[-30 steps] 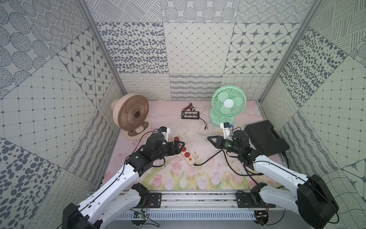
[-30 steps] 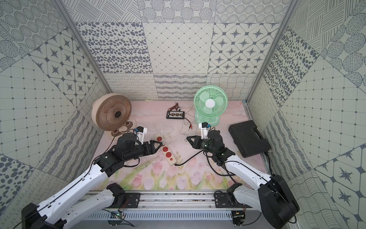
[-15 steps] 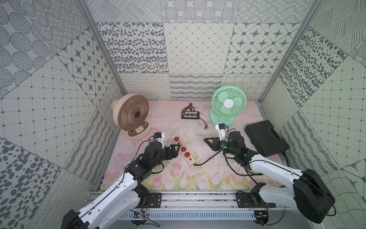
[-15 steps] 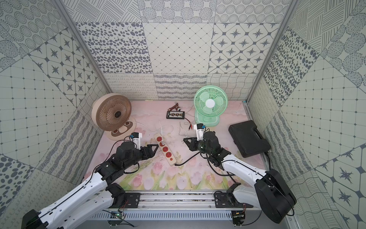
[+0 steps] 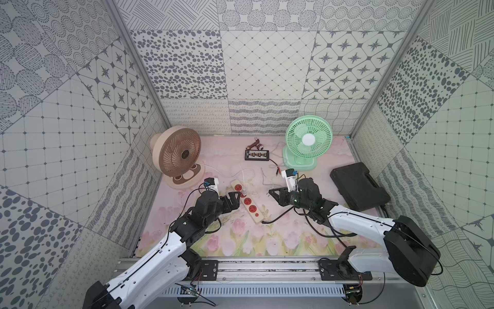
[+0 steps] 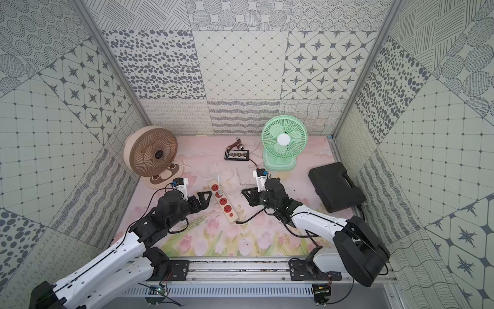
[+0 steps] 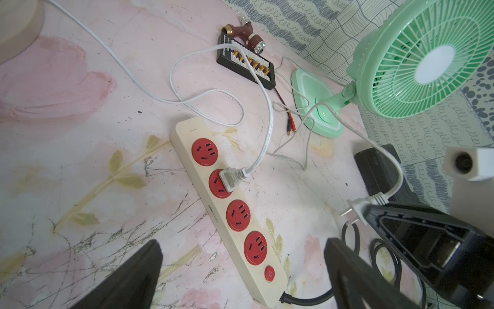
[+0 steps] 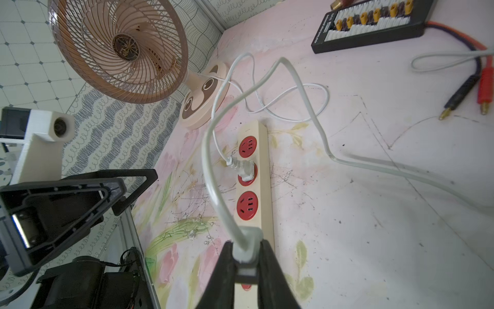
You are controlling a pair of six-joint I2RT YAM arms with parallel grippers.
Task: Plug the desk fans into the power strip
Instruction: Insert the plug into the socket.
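The cream power strip lies mid-mat. A white plug sits in its second socket, on the cord that runs toward the brown fan. My right gripper is shut on the grey plug of the green desk fan, held just right of the strip with its prongs bare. My left gripper stands wide open and empty at the strip's left side.
A black case lies at the right wall. A small black board with red and black clip leads and a brown fitting sit at the back. Loose cords loop between the fans and the strip.
My left gripper has opened wider and drawn off the strip's far end, leaving the whole strip in view. My right gripper has carried the grey plug leftward, nearer the strip.
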